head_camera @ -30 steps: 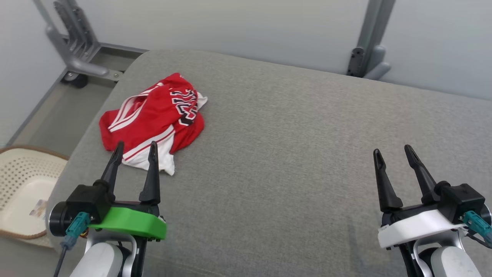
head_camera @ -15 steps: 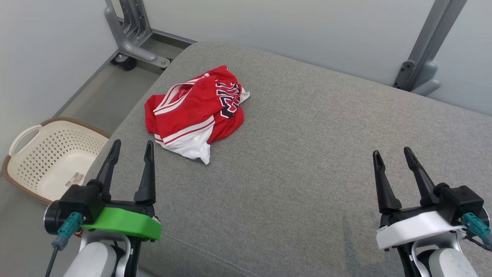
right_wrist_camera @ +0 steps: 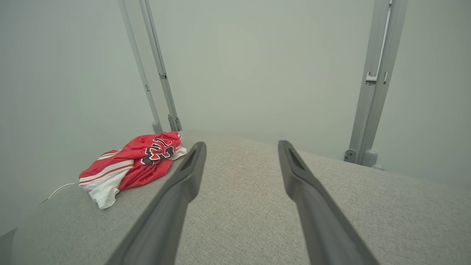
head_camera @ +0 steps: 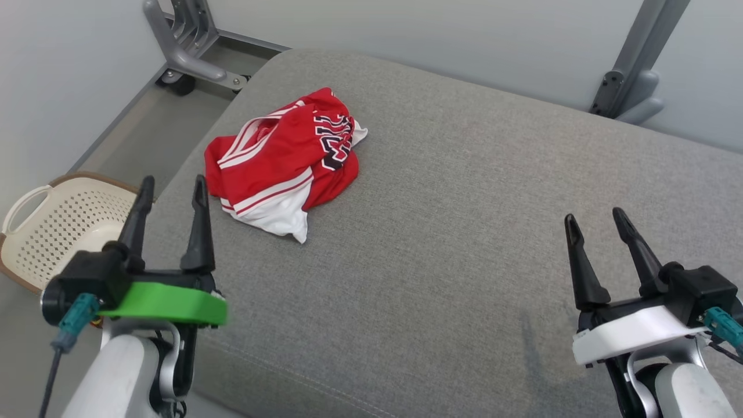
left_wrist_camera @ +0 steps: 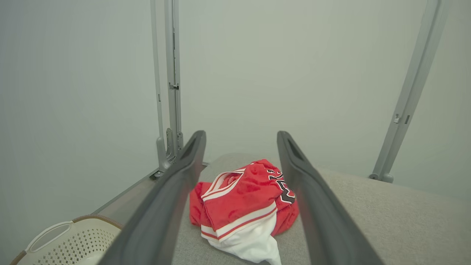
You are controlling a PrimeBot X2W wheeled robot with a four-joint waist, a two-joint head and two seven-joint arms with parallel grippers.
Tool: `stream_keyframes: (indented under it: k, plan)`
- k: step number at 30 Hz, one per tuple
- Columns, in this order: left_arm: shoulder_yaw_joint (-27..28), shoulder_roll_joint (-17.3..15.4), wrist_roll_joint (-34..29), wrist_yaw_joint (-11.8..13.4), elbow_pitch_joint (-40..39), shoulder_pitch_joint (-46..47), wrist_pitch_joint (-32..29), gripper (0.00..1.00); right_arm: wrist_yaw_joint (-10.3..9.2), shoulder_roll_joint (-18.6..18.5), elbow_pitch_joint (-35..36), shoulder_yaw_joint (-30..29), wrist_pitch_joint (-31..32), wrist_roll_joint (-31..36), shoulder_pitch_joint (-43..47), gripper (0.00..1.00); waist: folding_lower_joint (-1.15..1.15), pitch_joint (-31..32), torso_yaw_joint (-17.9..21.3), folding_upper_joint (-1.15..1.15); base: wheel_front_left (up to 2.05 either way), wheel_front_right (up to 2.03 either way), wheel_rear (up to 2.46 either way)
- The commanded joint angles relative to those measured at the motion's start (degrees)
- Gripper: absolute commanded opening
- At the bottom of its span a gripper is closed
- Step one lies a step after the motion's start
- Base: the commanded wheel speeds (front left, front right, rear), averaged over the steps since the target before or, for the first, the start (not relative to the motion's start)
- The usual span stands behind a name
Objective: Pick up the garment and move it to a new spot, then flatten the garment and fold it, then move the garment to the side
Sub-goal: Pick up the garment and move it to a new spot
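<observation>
A crumpled red-and-white garment (head_camera: 284,168) lies upper left in the head view, near the rounded edge of the grey cushion (head_camera: 464,244), while the left gripper (head_camera: 173,181) and right gripper (head_camera: 594,216) hover spread and empty at the lower corners. A pinch catching only one loose layer could drag the bundle over that edge toward the basket (head_camera: 64,220).

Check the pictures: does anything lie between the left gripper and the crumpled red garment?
Nothing visible does. Bare grey cushion separates the open left gripper from the garment, which lies ahead of its fingertips.
</observation>
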State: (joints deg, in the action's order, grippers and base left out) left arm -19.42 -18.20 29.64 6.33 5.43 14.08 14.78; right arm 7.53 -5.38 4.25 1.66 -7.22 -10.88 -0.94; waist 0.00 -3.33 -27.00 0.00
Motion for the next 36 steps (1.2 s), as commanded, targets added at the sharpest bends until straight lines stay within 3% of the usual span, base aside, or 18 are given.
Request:
stream_keyframes:
  k: [1, 9, 17, 27, 28, 29, 30, 36]
  plan:
    - [0.9, 0.3, -0.3, 0.0, -0.1, 1.8, 0.3, 1.0, -0.08, -0.6, 0.8, 0.0, 0.5, 0.3, -1.0, 1.0, 0.0, -2.1, 1.9, 0.0, 0.0, 0.0, 0.0]
    - [4.1, 0.7, 0.1, -3.8, 5.8, 11.9, 0.4, 1.0, -0.08, -3.6, 5.9, 0.7, 3.6, 0.1, -5.1, 1.0, 0.0, -11.6, 9.1, 0.0, 0.0, 0.0, 0.0]
    - [3.8, 0.6, 2.6, -9.9, 28.3, 24.2, -2.2, 1.0, -0.07, -5.0, 7.6, 0.8, 3.9, -0.8, -8.4, 1.0, 0.0, -19.1, 15.5, 0.0, 0.0, 0.0, 0.0]
    - [1.7, 1.7, 5.3, -13.0, 48.9, 29.6, -6.1, 1.0, -0.07, -4.9, 6.2, 1.7, 2.6, -1.2, -10.2, 1.0, 0.0, -21.3, 17.8, 0.0, 0.0, 0.0, 0.0]
    - [1.3, 1.8, 5.4, -13.2, 50.3, 29.9, -6.4, 0.8, -0.07, -4.8, 6.1, 1.8, 2.5, -1.2, -10.3, 1.0, 0.0, -21.4, 17.9, 0.0, 0.0, 0.0, 0.0]
    - [1.1, 1.6, 5.1, -13.3, 51.1, 30.3, -5.7, 0.11, -0.08, -4.8, 5.9, 1.8, 2.6, -1.3, -10.5, 1.0, 0.0, -21.4, 17.9, 0.0, 0.0, 0.0, 0.0]
    - [1.2, 1.4, 5.0, -13.3, 52.1, 30.9, -4.9, 0.0, -0.07, -4.8, 5.7, 1.9, 2.5, -1.3, -10.6, 1.0, 0.0, -21.4, 17.9, 0.0, 0.0, 0.0, 0.0]
    - [1.8, 0.5, 3.9, -12.5, 53.5, 32.5, -0.6, 0.0, -0.07, -4.7, 4.6, 1.7, 1.9, -1.2, -10.3, 1.0, 0.0, -19.6, 17.7, 0.0, 0.0, 0.0, 0.0]
